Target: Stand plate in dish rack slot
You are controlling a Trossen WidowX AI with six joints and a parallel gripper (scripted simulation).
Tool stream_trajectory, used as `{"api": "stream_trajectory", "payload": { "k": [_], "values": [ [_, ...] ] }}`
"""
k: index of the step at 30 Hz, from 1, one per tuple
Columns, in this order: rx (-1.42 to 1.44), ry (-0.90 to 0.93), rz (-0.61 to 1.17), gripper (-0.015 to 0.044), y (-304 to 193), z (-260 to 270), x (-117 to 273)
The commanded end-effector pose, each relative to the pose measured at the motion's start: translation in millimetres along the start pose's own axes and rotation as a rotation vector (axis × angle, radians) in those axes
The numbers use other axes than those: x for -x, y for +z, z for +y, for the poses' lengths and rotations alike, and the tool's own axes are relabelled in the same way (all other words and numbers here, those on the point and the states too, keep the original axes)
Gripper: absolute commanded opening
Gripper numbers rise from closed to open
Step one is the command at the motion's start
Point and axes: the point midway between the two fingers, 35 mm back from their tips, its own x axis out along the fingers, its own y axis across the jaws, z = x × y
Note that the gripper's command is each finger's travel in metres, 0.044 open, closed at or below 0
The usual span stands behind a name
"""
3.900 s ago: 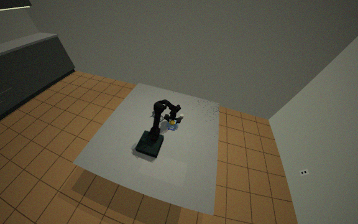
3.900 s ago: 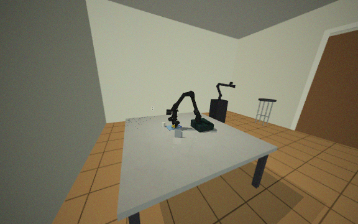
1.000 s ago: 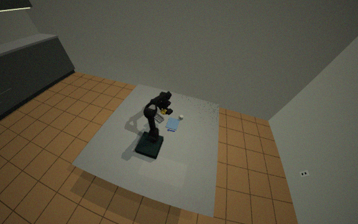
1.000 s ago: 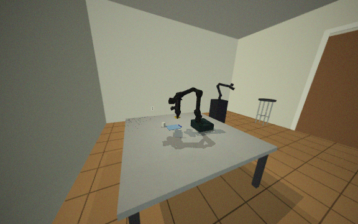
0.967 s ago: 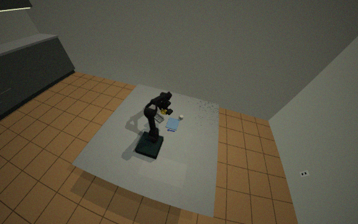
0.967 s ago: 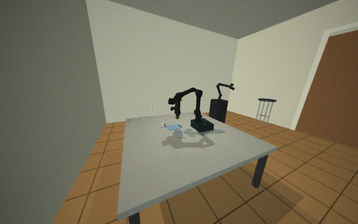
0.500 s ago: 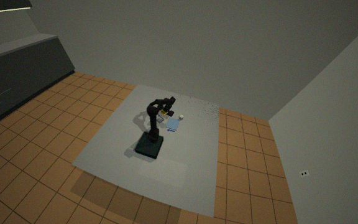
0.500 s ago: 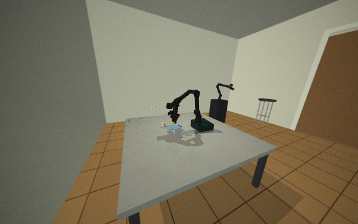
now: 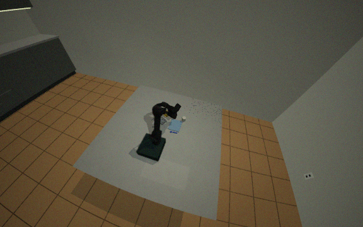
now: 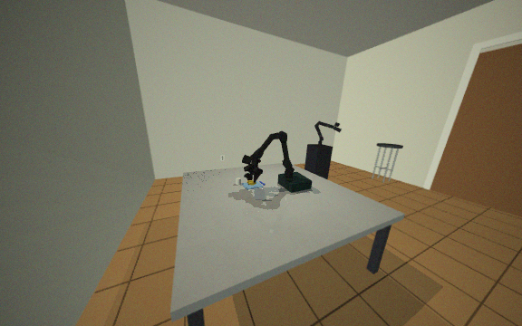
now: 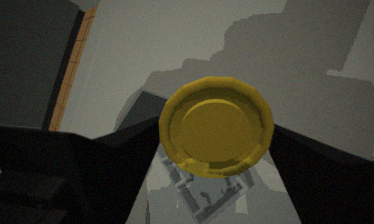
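Plate (image 11: 216, 126), yellow and round, is sitting clamped between the two dark fingers of the tool (image 11: 216, 150), its face turned toward the wrist camera and its rim edges pressing against both fingers. Directly beneath the tool, the grey dish rack (image 11: 208, 192) is showing its rails just under the plate's lower rim; whether they are touching cannot be told. In the exterior view the tool (image 10: 251, 177) is hanging low over the worktop (image 10: 261, 226). Beside it a light blue mat (image 9: 176, 125) and a small white cup (image 9: 184, 118) are lying on the worktop.
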Motion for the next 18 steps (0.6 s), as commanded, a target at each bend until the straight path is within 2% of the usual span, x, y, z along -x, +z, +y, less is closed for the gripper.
{"api": "stream_trajectory", "payload": {
  "k": [1,18],
  "values": [
    [0.094,0.077,-0.067,0.0000,-5.4,-3.0,-4.5],
    [0.486,0.260,-0.352,0.0000,-33.2,-5.7,-2.0]
  ]
}}
